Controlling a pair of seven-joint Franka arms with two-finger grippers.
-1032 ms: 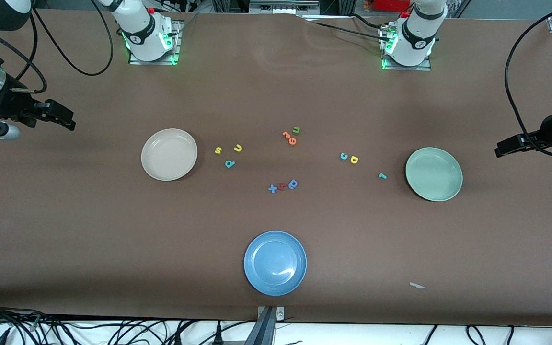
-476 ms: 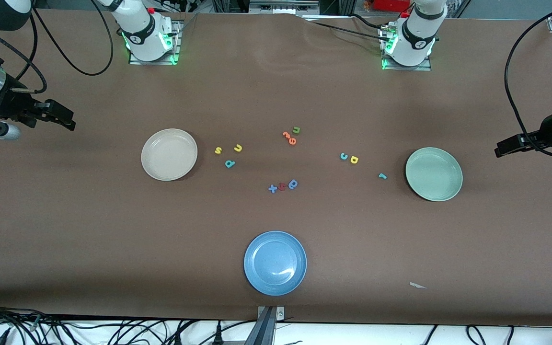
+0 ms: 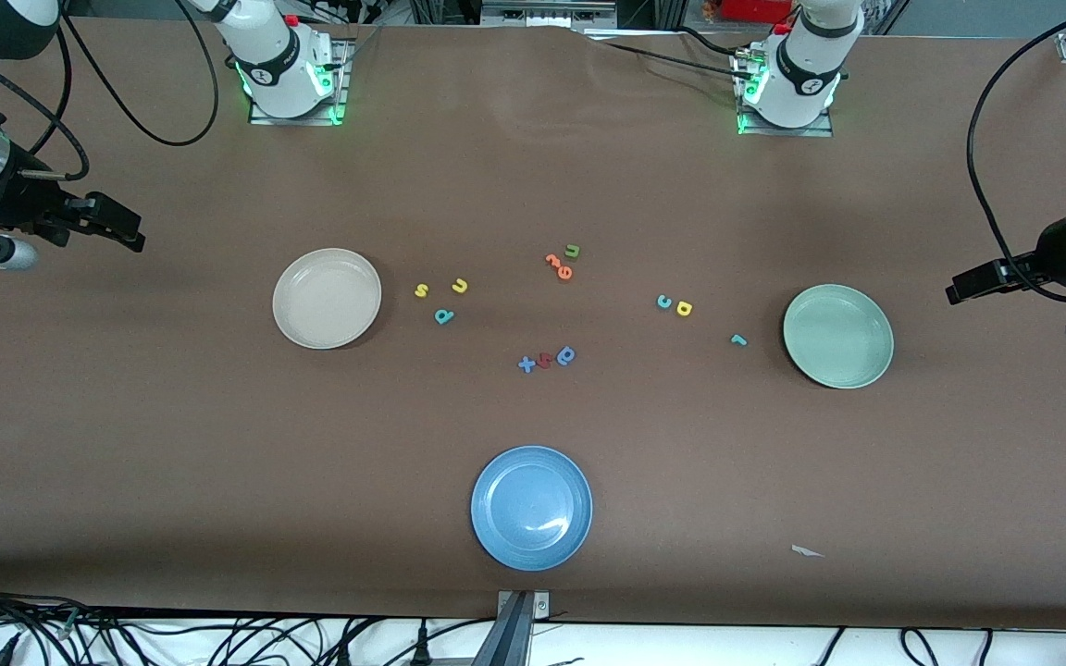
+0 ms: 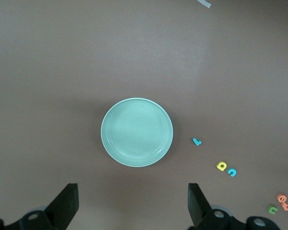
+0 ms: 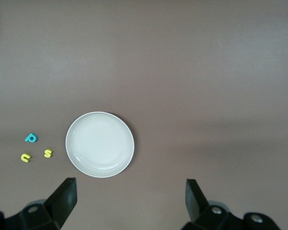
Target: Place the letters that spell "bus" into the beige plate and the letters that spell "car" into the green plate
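Note:
The empty beige plate (image 3: 327, 298) (image 5: 100, 144) lies toward the right arm's end of the table. Beside it sit the yellow "s" (image 3: 421, 290), yellow "u" (image 3: 460, 286) and teal "b" (image 3: 442, 316). The empty green plate (image 3: 837, 335) (image 4: 137, 132) lies toward the left arm's end, with the teal "r" (image 3: 739, 340), yellow "a" (image 3: 684, 309) and teal "c" (image 3: 663, 302) beside it. My right gripper (image 3: 130, 231) (image 5: 129, 199) hangs open and holds nothing, over the table's end past the beige plate. My left gripper (image 3: 959, 289) (image 4: 133, 201) hangs open, also with nothing in it, just outside the green plate.
A blue plate (image 3: 531, 507) sits near the table's front edge. Mid-table lie orange letters (image 3: 559, 266) with a green "u" (image 3: 573, 251), and nearer the camera a blue and red letter group (image 3: 547, 358). A paper scrap (image 3: 806, 551) lies near the front edge.
The left gripper has crept slightly toward the green plate. The right arm and all the letters have stayed put.

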